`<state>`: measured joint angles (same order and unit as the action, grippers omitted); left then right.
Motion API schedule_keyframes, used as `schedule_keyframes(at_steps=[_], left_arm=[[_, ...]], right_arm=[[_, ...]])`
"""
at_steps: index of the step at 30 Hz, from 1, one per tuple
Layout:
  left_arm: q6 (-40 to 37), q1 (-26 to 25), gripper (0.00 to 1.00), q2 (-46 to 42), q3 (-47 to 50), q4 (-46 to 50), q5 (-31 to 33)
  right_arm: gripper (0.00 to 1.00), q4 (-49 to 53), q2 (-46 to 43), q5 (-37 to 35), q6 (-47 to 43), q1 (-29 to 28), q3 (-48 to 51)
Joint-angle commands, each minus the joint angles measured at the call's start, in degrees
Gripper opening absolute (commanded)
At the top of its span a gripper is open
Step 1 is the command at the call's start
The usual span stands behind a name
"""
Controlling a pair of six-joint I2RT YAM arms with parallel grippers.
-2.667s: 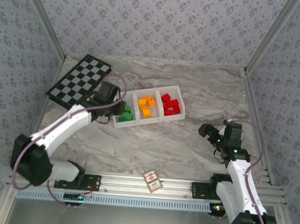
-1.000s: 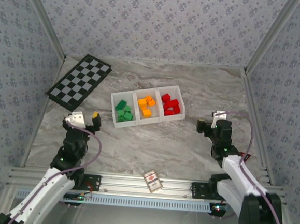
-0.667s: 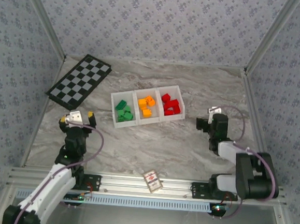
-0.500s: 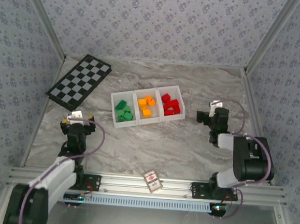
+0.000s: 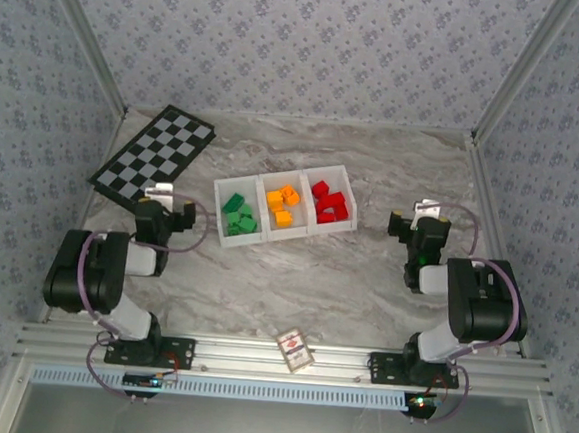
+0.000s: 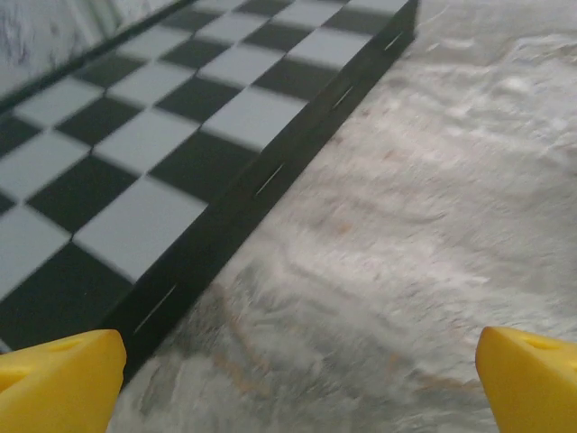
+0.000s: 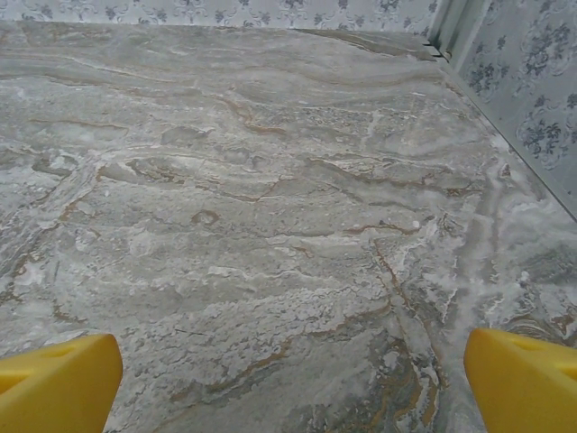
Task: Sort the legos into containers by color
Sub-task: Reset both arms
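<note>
Toward the far middle of the marble table (image 5: pixel 365 283), the containers (image 5: pixel 307 203): three white compartments joined in one row, set slightly askew; green legos (image 5: pixel 237 215) heaped in the left compartment, orange legos (image 5: pixel 284 203) in the middle one, red legos (image 5: pixel 331 204) in the right one.

Left of that tray and apart from it, the left gripper (image 5: pixel 167 207), low over the marble, just beside the near edge of the checkerboard (image 5: pixel 154 158); jaws spread fully wide, gripping nothing; from the left wrist, yellow fingertips (image 6: pixel 54 379) at the two bottom corners, bare marble across the gap of the left gripper (image 6: pixel 293 383), the checkerboard (image 6: pixel 135 153) running off diagonally ahead and to the left.

Right of the tray, well apart from it, the right gripper (image 5: pixel 419 225), likewise low over the table; jaws as wide as the other pair, nothing between them; from the right wrist, only veined marble (image 7: pixel 270 180) across the gap of the right gripper (image 7: pixel 293 383), a patterned wall (image 7: pixel 541 108) off to the right.

At the near edge, on the rail between the two arm bases, a small red-patterned card box (image 5: pixel 295 350), lying tilted.
</note>
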<state>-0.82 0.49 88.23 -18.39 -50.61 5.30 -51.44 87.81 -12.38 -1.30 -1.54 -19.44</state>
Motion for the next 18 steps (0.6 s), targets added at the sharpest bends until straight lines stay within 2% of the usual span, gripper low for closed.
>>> schedule_keyframes(at_steps=[1,2,4,6,8,18], left_arm=[[0.8,0.2,1.00,1.3,-3.5,-2.6,-6.3],[1.5,0.3,1.00,-0.5,-4.4,3.7,-4.5],[1.9,-0.3,1.00,0.7,-4.5,0.6,-1.6],[1.6,-1.0,1.00,-0.6,-4.9,3.6,0.2],[1.5,-1.3,1.00,-0.3,-4.4,2.2,1.0],[1.6,-1.0,1.00,-0.2,-4.8,3.1,0.1]], right_arm=[[1.00,-0.2,0.4,-0.3,0.8,0.5,-1.2],[1.00,0.2,0.3,0.6,1.0,0.9,-1.4],[1.00,0.4,0.2,0.9,1.1,1.3,-1.5],[1.00,0.3,0.3,0.8,1.1,1.3,-1.3],[1.00,0.3,0.3,0.8,1.1,1.4,-1.4],[1.00,0.3,0.3,0.9,0.9,1.3,-1.5]])
